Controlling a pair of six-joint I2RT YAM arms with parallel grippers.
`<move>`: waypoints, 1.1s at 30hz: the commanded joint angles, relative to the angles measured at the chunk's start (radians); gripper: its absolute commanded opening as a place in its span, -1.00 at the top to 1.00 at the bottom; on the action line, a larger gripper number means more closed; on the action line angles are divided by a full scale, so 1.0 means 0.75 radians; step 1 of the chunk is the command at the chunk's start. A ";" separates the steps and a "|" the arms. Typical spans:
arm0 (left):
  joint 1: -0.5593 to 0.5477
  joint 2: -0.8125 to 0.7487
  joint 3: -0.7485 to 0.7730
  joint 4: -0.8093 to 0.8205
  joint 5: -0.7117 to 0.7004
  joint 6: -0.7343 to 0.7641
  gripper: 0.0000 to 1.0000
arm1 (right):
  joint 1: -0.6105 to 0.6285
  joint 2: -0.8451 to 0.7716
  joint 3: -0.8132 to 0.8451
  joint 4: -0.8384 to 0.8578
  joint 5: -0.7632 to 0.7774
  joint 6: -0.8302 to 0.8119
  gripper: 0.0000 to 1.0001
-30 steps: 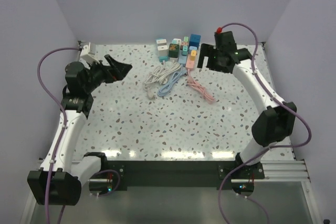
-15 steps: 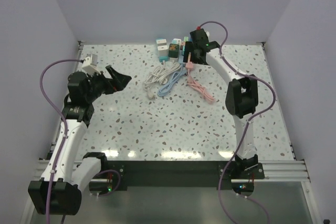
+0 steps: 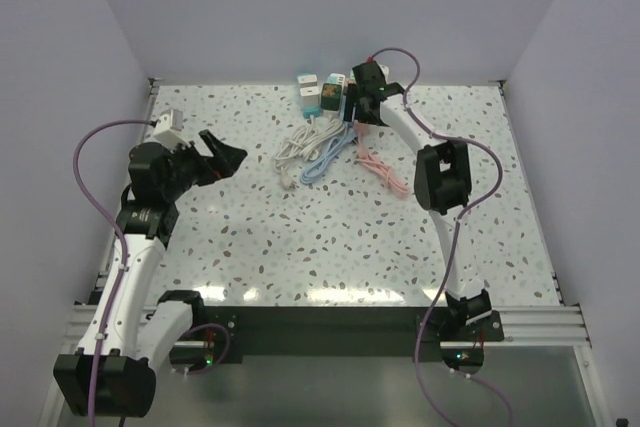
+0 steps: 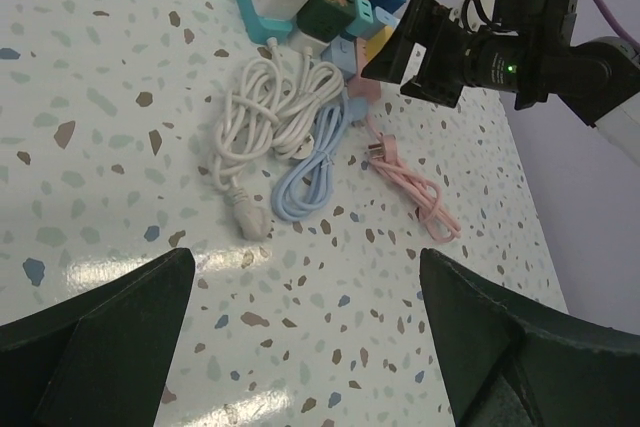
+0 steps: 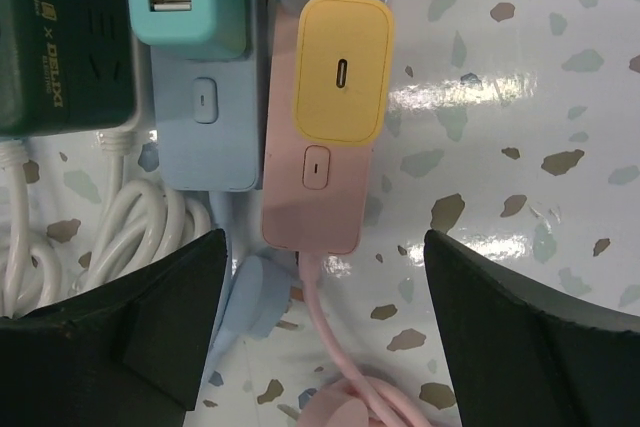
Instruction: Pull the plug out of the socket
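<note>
A yellow plug (image 5: 345, 67) sits in a pink socket strip (image 5: 313, 202), straight below my right wrist camera. My right gripper (image 5: 322, 242) is open, its fingers either side of the pink strip's cable end and above it. In the top view the right gripper (image 3: 365, 97) hovers over the cluster of strips (image 3: 320, 95) at the back centre and hides the pink strip. A teal plug (image 5: 190, 2) sits in a light-blue strip (image 5: 205, 137) next to the pink strip. My left gripper (image 3: 228, 157) is open and empty, left of the cables and above the table (image 4: 305, 267).
A dark green plug sits in a white strip left of the blue one. Coiled cables lie in front of the strips: white (image 3: 298, 147), light blue (image 3: 325, 155) and pink (image 3: 385, 172). The back wall stands just behind the strips.
My right arm has swung left from just right of the strips to over them. My left gripper has shifted slightly down and toward the front of the table.
</note>
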 commanded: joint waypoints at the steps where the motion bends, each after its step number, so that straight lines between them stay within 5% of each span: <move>1: 0.006 -0.009 -0.002 -0.018 -0.020 0.023 -1.00 | 0.003 0.040 0.069 0.010 0.052 0.016 -0.65; 11: 0.006 -0.019 -0.002 -0.055 -0.049 0.046 -1.00 | 0.001 0.110 0.081 0.029 0.039 0.047 -0.50; 21: 0.006 -0.040 -0.013 -0.075 -0.047 0.042 -1.00 | -0.120 0.069 -0.021 0.129 -0.081 0.057 -0.10; 29: 0.004 0.003 -0.062 0.008 0.039 0.038 -1.00 | -0.185 -0.086 -0.240 0.080 -0.047 0.018 1.00; 33: 0.002 0.060 -0.121 0.055 0.094 0.054 -1.00 | -0.181 -0.301 -0.536 0.084 -0.003 0.079 1.00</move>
